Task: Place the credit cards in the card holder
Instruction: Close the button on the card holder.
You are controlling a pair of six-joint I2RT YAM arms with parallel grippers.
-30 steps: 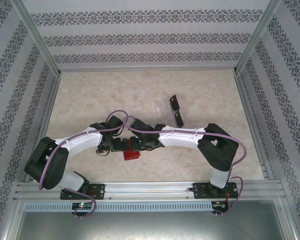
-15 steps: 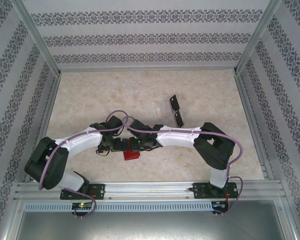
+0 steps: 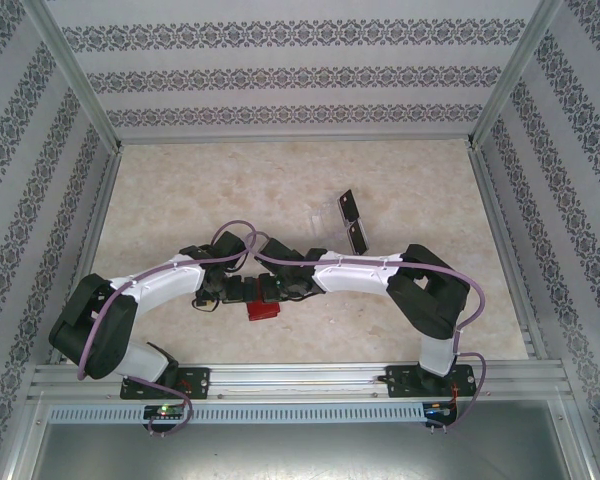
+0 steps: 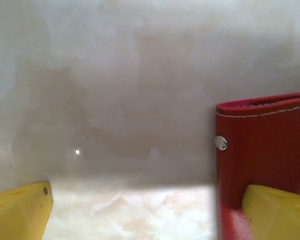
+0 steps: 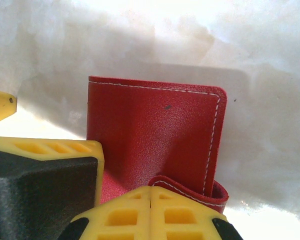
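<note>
Near the tabletop's [image 3: 180, 190] front edge, the red card holder [image 5: 155, 135] lay folded. Right pincer [image 5: 150, 212] was shut at its snap tab [image 5: 200, 192] (pinching it? couldn't tell), left pincer [image 4: 147, 212] wide open. I'd pin one cover, then lift slowly. Credit cards [image 3: 346, 206] sat close together.

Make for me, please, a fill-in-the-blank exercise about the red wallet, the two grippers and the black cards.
1. The card holder is ___ in colour.
2. The left gripper is wide ___, its fingers far apart.
3. The right gripper is ___, its fingertips pressed together.
4. The credit cards in the clear tray are ___ in colour.

Missing words: red; open; shut; black.
</note>
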